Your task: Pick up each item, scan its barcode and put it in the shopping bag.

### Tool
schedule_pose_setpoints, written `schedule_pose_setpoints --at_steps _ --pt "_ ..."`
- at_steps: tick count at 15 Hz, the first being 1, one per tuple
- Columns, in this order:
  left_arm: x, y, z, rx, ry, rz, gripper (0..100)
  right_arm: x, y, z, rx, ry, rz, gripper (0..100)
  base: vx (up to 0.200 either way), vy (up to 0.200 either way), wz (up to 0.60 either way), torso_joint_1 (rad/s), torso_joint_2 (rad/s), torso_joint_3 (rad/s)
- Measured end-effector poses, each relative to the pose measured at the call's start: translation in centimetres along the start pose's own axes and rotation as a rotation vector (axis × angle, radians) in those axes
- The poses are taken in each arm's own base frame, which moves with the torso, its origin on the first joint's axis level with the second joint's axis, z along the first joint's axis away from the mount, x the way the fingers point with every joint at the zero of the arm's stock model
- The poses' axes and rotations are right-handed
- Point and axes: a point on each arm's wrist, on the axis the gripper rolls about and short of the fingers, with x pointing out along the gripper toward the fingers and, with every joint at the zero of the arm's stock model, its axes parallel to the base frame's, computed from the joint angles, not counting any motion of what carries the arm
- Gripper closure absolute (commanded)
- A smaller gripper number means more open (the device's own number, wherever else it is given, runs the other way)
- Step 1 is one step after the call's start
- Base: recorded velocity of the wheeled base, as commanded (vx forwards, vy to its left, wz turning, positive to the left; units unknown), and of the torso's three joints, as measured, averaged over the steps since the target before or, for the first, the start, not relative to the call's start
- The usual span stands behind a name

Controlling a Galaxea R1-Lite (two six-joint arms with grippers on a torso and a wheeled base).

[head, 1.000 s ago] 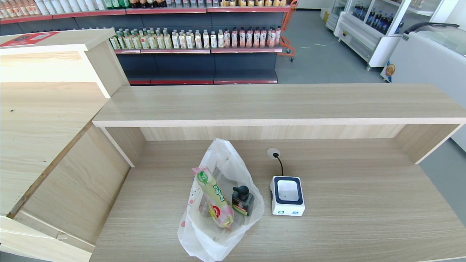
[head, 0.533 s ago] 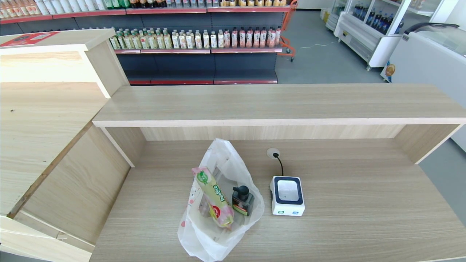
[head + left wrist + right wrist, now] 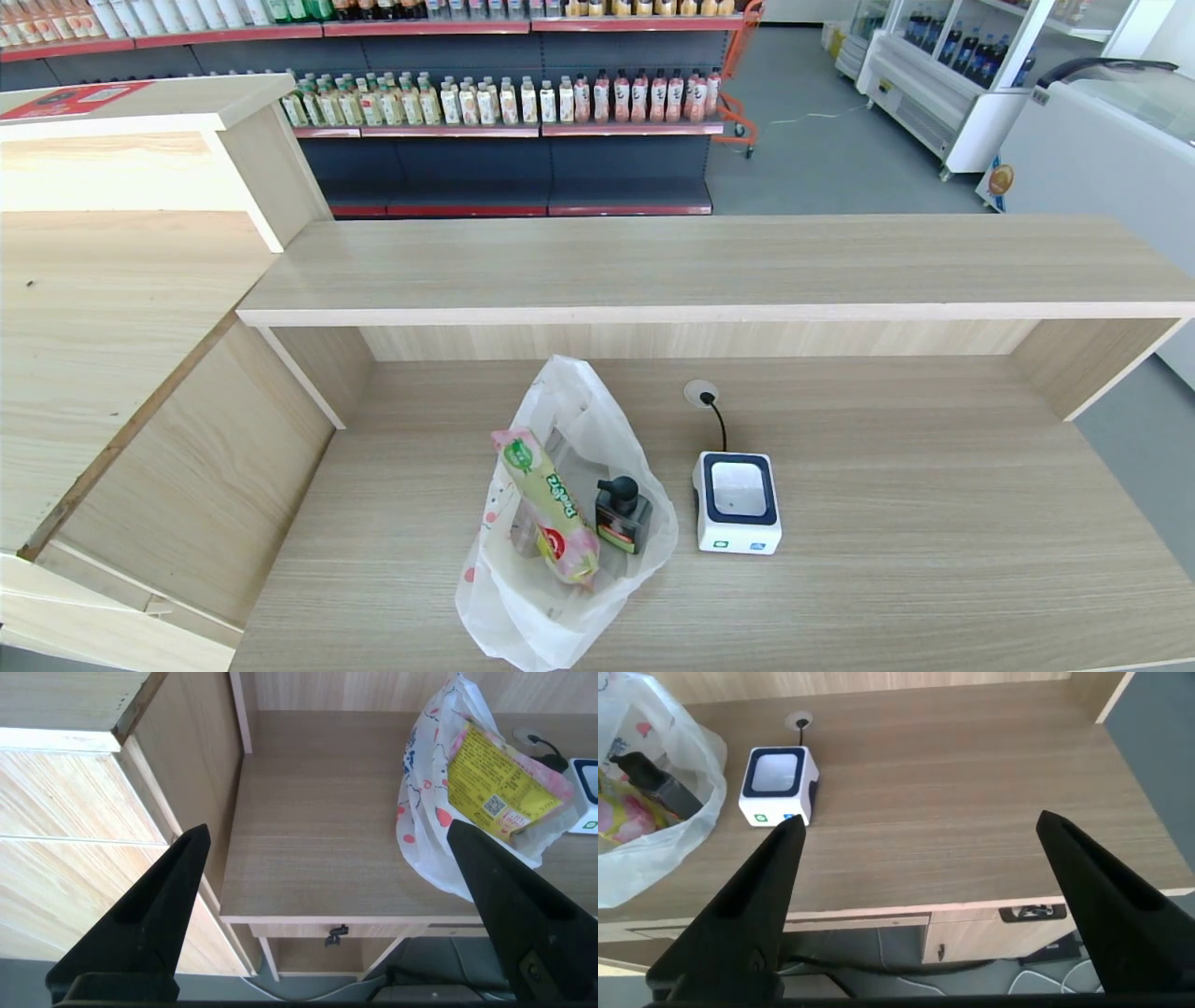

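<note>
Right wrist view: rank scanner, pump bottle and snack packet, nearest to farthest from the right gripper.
1. Scanner, standing on the counter, closest to the right gripper.
2. Pump bottle, inside the bag, on its scanner side.
3. Snack packet, in the bag beyond the bottle.

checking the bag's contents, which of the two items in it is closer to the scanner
The dark pump bottle: it stands on the scanner's side of the shopping bag; the yellow-and-pink packet lies farther off.
</note>
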Motion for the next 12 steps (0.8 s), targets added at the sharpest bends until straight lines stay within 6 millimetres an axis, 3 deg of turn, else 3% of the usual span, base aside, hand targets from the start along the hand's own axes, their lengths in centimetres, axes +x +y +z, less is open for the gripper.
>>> schedule_pose_setpoints --at_steps 9,12 --pt "0.00 0.00 0.00 -0.001 0.000 -0.001 0 0.00 0.00 -0.02 0.013 0.002 -0.001 100 0.000 0.000 0.00 0.000 0.00 0.000" --pt "0.00 0.00 0.00 0.003 0.000 -0.001 0 0.00 0.00 -0.02 0.012 0.003 -0.001 100 0.000 -0.200 0.00 0.001 0.00 0.002"
